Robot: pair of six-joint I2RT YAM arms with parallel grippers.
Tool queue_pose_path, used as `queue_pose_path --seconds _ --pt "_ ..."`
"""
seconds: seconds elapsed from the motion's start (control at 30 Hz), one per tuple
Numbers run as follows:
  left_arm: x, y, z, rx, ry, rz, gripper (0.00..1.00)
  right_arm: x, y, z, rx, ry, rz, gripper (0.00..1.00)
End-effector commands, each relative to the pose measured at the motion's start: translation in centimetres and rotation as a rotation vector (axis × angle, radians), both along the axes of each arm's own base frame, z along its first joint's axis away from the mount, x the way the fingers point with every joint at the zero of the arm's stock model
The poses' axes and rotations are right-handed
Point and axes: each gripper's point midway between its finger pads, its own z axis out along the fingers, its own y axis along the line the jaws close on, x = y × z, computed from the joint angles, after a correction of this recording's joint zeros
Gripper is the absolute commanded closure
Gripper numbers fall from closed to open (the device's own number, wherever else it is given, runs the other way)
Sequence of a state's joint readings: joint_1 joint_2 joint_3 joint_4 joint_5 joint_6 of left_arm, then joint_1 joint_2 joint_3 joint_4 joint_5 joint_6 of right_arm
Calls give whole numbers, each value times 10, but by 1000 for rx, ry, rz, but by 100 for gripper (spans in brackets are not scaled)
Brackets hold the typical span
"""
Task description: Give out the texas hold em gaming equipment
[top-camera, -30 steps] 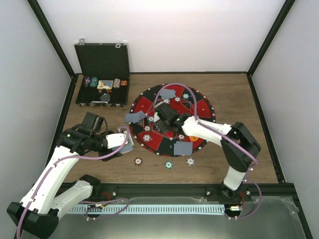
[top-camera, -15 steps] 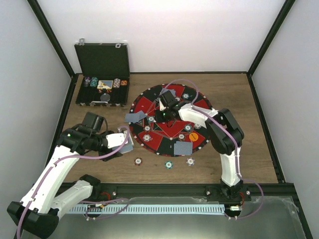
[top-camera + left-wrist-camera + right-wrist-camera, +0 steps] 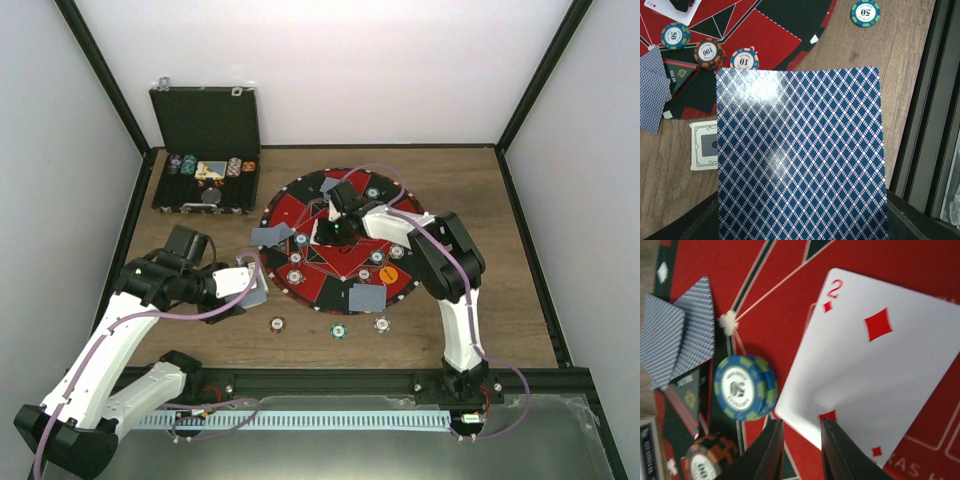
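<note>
Clamped a blue-backed card (image 3: 800,150) in the left gripper (image 3: 252,285), just beside the left edge of the round mat (image 3: 300,205). Hovered the right gripper (image 3: 801,440) over its centre, with jaws a slit apart at the face-up two of diamonds (image 3: 875,365); a pinch perhaps, unclear.

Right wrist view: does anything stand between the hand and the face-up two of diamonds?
Nothing visible does. The white two-of-diamonds playing card is just beyond the right hand; the blue-and-green striped chip stack sits beside it.
</note>
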State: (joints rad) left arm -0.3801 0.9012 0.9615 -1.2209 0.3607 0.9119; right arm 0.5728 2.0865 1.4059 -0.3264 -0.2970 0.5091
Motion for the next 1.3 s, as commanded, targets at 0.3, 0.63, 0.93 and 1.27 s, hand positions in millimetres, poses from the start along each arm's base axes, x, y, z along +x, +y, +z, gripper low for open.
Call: queue_pose_path --seconds 0.3,0.63,0.93,1.27 --pt "2 -5 10 -39 -21 -5 92 -71 31 153 431 -73 138 27" --pt "1 -7 7 -45 -15 -18 92 -195 67 176 633 56 292 13" --pt "3 -8 6 -43 -12 -19 92 -232 97 184 717 115 386 14" --pt "3 -9 7 -51 -15 -22 92 -234 128 181 735 169 439 19"
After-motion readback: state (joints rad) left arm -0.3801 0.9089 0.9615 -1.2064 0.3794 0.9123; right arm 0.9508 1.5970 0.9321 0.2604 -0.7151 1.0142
